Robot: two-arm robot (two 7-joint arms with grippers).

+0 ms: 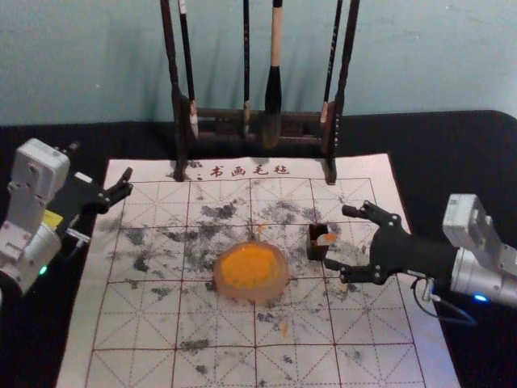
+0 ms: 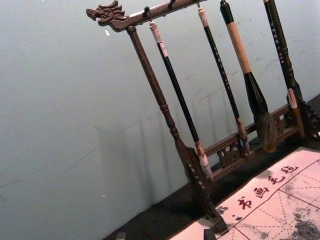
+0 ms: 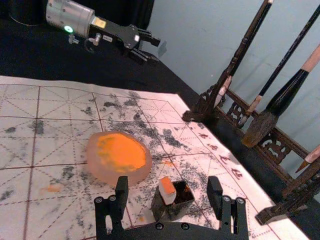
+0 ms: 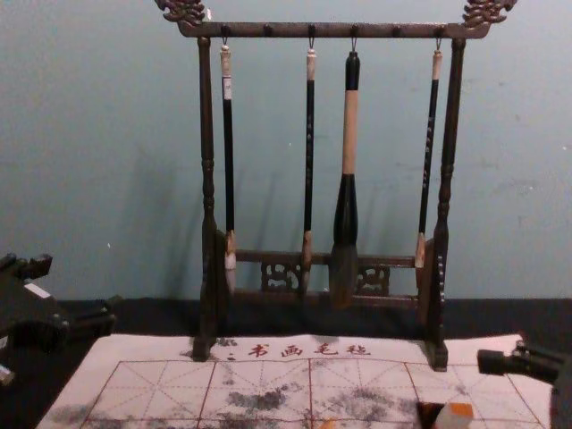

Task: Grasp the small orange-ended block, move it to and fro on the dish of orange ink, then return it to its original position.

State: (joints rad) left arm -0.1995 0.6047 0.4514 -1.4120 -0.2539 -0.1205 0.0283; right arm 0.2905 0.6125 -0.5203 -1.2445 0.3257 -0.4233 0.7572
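- Bluish wall [image 1: 420, 56] behind the dark surface [image 1: 28, 347].
- Right pincer [image 1: 337, 237], spread, faces the block [image 3: 167, 192] in its box [image 3: 172, 209]; likely grasping step.
- Next: close, lift toward ink dish [image 1: 250, 272].
- Left pincer [image 4: 77, 287] idle at left, spread.

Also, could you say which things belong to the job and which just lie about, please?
Job:
orange-ended block
dark box holding it
dish of orange ink
right gripper, open beside the box

Lying about:
brush rack
hanging brushes
printed mat
left gripper, parked at left
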